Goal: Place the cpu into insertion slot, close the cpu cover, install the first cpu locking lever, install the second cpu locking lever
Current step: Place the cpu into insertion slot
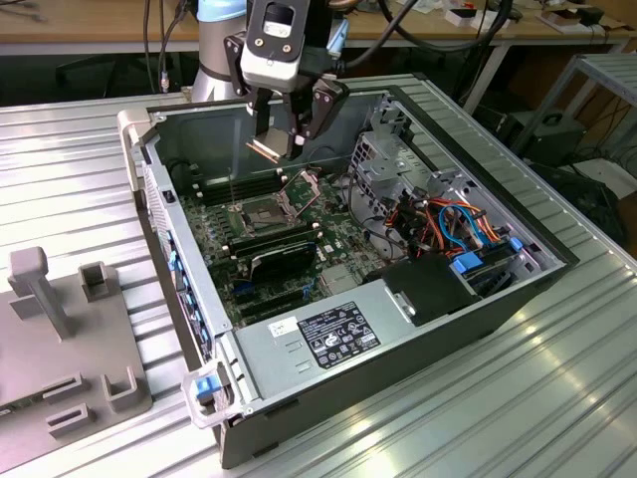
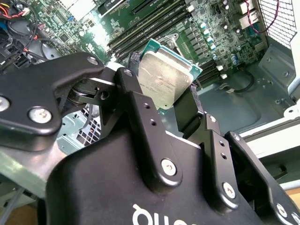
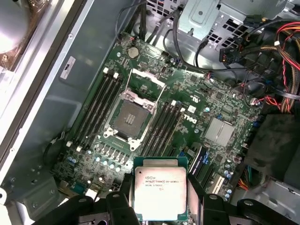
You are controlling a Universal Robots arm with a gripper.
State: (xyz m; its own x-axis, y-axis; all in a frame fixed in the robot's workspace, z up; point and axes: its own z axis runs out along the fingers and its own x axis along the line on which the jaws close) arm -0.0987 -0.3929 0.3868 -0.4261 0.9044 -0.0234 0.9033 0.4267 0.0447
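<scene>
By my reading none of the four steps is done yet. The slot (image 3: 129,117) lies bare with its dark centre showing, and the cover (image 1: 302,187) stands swung up beside it, so seating the chip, shutting the cover and both locking steps are left. The cpu (image 3: 160,192) hangs in the air above the board (image 3: 220,103) inside the open case (image 1: 398,339), well apart from the slot. The hand (image 2: 161,101) is closed on it, its fingers (image 2: 133,93) pinching two opposite edges, with the metal top bare between them.
</scene>
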